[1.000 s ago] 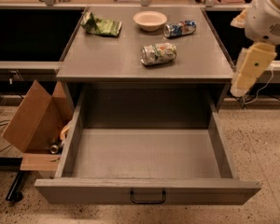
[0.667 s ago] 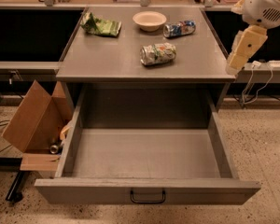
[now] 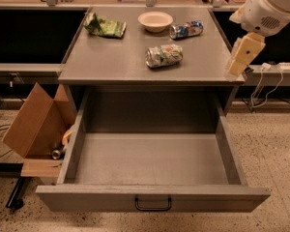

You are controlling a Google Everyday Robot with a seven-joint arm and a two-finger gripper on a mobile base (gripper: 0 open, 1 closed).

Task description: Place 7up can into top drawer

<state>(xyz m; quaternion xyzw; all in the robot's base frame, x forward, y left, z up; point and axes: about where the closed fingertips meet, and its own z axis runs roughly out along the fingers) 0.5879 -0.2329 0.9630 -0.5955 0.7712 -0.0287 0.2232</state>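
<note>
Since a second ago, the gripper (image 3: 239, 63) has been carried leftward, and it is now seen over the right edge of the table (image 3: 106, 64), hanging from the white arm (image 3: 271, 4) at the upper right. Whether the gripper is open or closed cannot be told. Nothing is held by it.

The 7up can (image 3: 164, 55) is laid on its side on the table, a little right of the middle and towards the near edge, well apart from the gripper. The top drawer (image 3: 111, 197) is pulled fully out below the table, towards the near side, with its black handle (image 3: 153, 204) set in the middle of the front panel. The can is not in the drawer.

Farther back on the table, a blue-and-silver can (image 3: 186, 29) is laid on its side, just right of a pale bowl (image 3: 155, 21). A crumpled green snack bag (image 3: 104, 26) is placed at the far left corner.

On the floor (image 3: 275, 149) to the left of the drawer, a brown cardboard box (image 3: 36, 122) is seen with its flaps open and tilted outward.
</note>
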